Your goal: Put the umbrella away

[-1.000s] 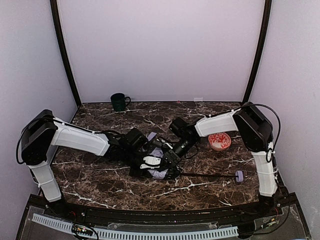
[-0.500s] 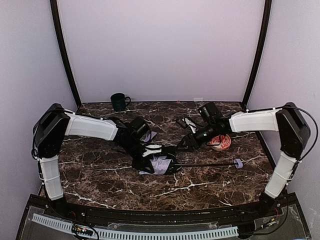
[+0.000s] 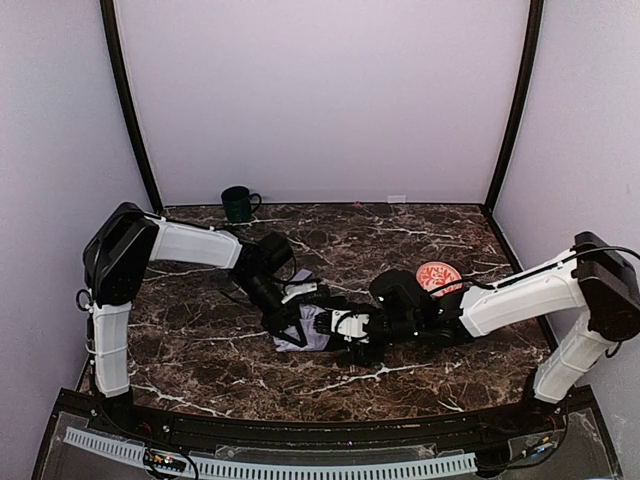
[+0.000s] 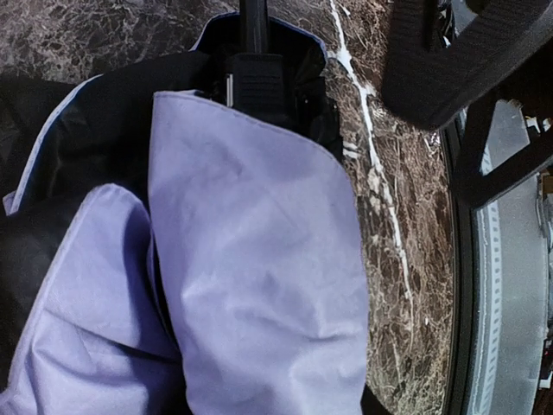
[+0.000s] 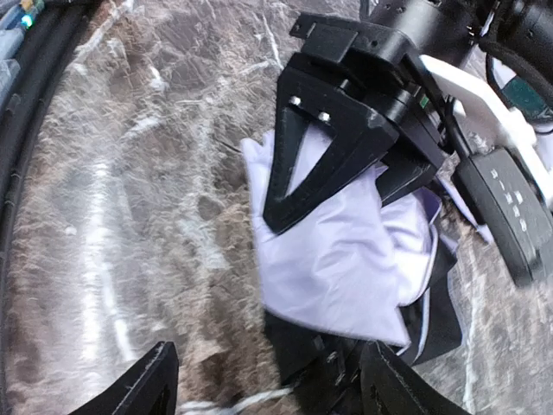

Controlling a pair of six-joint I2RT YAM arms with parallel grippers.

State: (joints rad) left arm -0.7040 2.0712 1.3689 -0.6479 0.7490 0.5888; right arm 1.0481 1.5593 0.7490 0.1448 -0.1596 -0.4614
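Now | left end effector (image 3: 296,317) grips umbrella (image 4: 259,277) | right arm (image 3: 520,293) low, outstretched

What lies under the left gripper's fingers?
The umbrella, its lavender fabric bunched on the marble table, black lining showing at the edge. The fabric hides whatever lies beneath it.

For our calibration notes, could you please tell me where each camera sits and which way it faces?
Top external: high behind the bases, looking down and forward over the table; both arms show whole, meeting at the umbrella.
Left wrist: on the left arm, just above the umbrella's fabric, looking down; own fingers not clearly visible.
Right wrist: low on the right arm, facing the left gripper on the fabric; the open right gripper frames the bottom edge.
Shared: both wrist views show the lavender fabric.
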